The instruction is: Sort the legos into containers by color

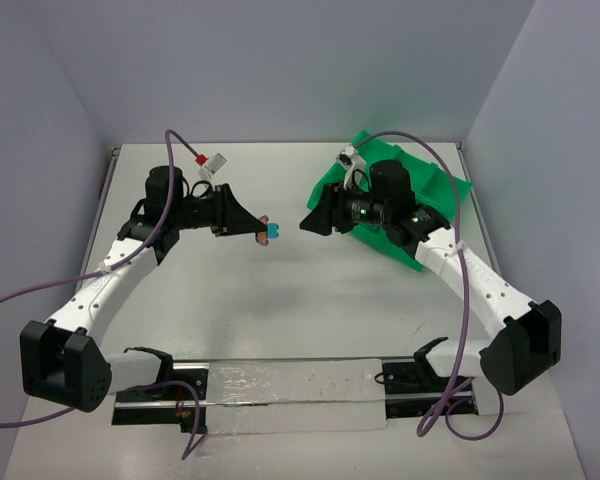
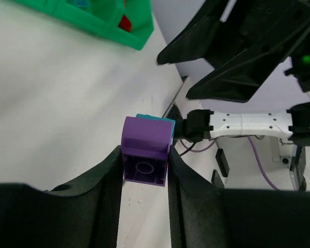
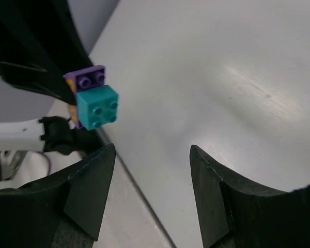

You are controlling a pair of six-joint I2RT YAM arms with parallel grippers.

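Observation:
My left gripper (image 1: 260, 228) is shut on a purple brick (image 2: 145, 150) with a cyan-blue brick (image 2: 156, 119) stuck to its far side, held above the table. Both show in the top view (image 1: 271, 231) and in the right wrist view, purple (image 3: 88, 79) above cyan (image 3: 97, 107). My right gripper (image 1: 308, 224) is open and empty, facing the stack from the right, a short gap away. The green tray (image 1: 435, 190) lies behind the right arm; in the left wrist view (image 2: 101, 23) a red brick (image 2: 125, 22) sits in one compartment.
The small red-and-white item (image 1: 210, 162) at the back left is the left arm's wrist camera and cable plug. A pale strip with black brackets (image 1: 290, 392) runs along the near edge. Purple cables loop around both arms.

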